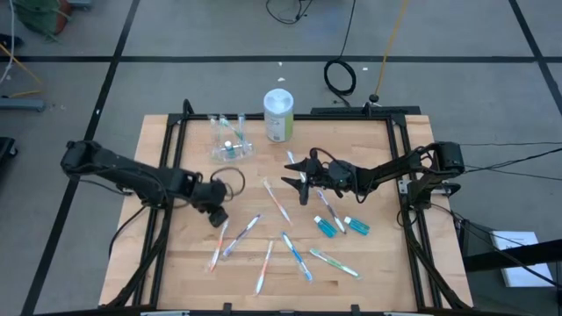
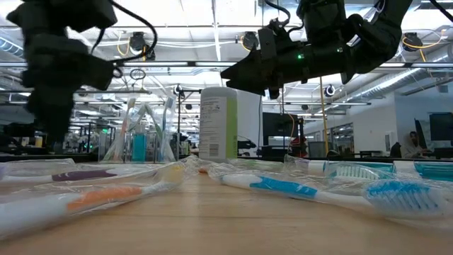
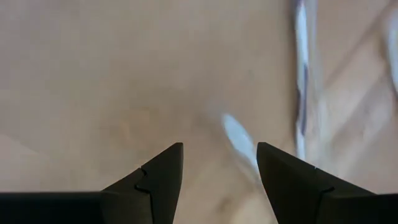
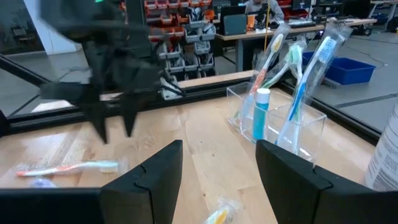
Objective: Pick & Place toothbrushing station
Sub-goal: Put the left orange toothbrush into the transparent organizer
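Left pincer [image 3: 220, 163] open above the wooden bench [image 3: 93, 74]

The two dark fingers [image 3: 163, 180] rise from the lower edge of the view with a clear gap between them, and nothing sits in that gap. Just past the tips, on the pale wood, lies a small whitish, light-blue blur [image 3: 238, 138], slanted and too soft to identify. Farther off, a slim toothbrush [image 3: 302, 74] with a white and bluish handle stretches along the bench, apart from the fingers. Another pale shape at the far edge [image 3: 392, 31] is cut off and cannot be made out.
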You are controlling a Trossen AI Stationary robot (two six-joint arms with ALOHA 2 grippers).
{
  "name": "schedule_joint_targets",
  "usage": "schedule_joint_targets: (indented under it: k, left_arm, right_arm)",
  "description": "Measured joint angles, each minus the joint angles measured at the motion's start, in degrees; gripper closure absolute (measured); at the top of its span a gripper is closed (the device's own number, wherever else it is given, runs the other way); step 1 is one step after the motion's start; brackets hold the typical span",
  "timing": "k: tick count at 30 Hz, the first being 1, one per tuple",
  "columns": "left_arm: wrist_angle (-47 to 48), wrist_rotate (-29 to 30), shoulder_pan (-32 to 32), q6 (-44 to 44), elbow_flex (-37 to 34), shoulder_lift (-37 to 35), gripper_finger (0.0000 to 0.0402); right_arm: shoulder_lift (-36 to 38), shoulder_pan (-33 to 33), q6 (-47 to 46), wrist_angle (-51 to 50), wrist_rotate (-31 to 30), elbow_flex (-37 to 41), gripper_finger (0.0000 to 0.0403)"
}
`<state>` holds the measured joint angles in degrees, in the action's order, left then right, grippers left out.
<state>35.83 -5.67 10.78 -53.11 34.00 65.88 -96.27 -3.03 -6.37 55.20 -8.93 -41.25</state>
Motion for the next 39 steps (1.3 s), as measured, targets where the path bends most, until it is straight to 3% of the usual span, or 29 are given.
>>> schedule_joint_targets:
  k: [5,11,22,26,34,36,39]
  left_arm:
    - [-3.8,-0.7,7.2,-7.5,-1.1,4.0,0.0190]
    - [-9.8,2.9,13.9,-12.6,-1.1,9.4,0.0190]
    - [-13.3,5.3,18.1,-15.0,-0.8,15.2,0.0195]
    - [-13.3,5.9,17.7,-10.8,-0.9,15.2,0.0238]
    - [-12.3,8.8,16.6,-1.6,0.2,15.4,0.0375]
    - [-12.5,13.0,16.0,0.7,1.3,15.1,0.0389]
    - [-12.7,21.7,14.6,4.0,3.8,13.7,0.0374]
  right_arm:
    - [0.0,0.0,0.0,-0.2,0.0,0.0,0.0204]
    - [0.0,0.0,0.0,0.2,0.0,0.0,0.0204]
    - [0.0,-2.0,0.2,0.2,0.0,0.0,0.0204]
    - [0.0,-2.2,0.0,0.2,0.0,0.0,0.0204]
    - [0.0,-2.2,0.0,0.2,0.0,0.0,0.0204]
    - [0.0,-2.2,0.0,0.2,0.0,0.0,0.0204]
    - [0.0,-2.2,0.0,0.2,0.0,0.0,0.0204]
